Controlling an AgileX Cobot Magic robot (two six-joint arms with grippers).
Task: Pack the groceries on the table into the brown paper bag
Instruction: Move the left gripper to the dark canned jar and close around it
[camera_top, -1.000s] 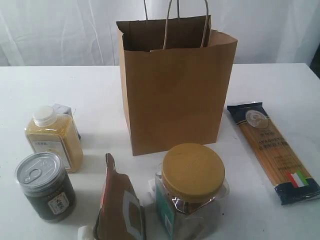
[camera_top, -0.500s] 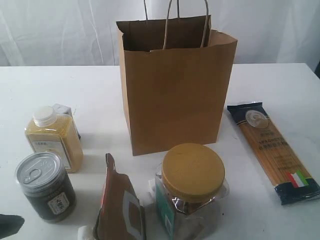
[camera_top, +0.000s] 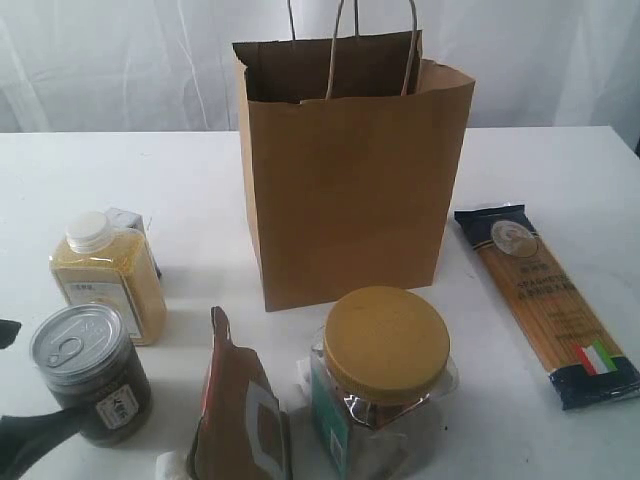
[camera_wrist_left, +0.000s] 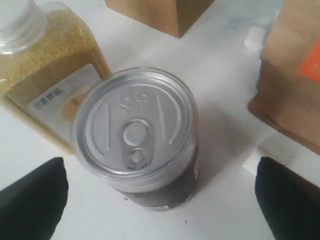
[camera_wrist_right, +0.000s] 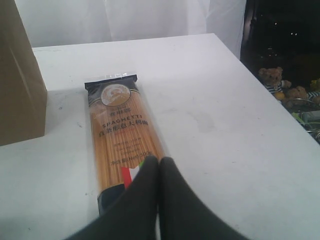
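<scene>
The brown paper bag (camera_top: 350, 190) stands upright and open at the back middle of the table (camera_top: 560, 160). The groceries stand in front of it: a yellow-grain bottle (camera_top: 105, 275), a dark pull-tab can (camera_top: 92, 370), a brown-orange pouch (camera_top: 240, 410), a mustard-lidded jar (camera_top: 385, 375) and a spaghetti packet (camera_top: 545, 300). My left gripper (camera_top: 15, 390) is open at the can's left. In the left wrist view its fingers (camera_wrist_left: 30, 200) stand wide on either side of the can (camera_wrist_left: 135, 125), apart from it. My right gripper (camera_wrist_right: 160, 162) is shut and empty over the near end of the spaghetti packet (camera_wrist_right: 122, 135).
A small grey-and-white box (camera_top: 130, 225) sits behind the bottle. A white scrap (camera_wrist_left: 255, 37) lies beside the pouch (camera_wrist_left: 295, 75). The table's right edge (camera_wrist_right: 265, 110) drops off toward a dark area with teddy bears (camera_wrist_right: 272, 80). White curtain hangs behind the bag.
My left gripper has opened and come into the exterior view at the bottom left, its fingers now beside the can. The groceries and the bag have not moved.
</scene>
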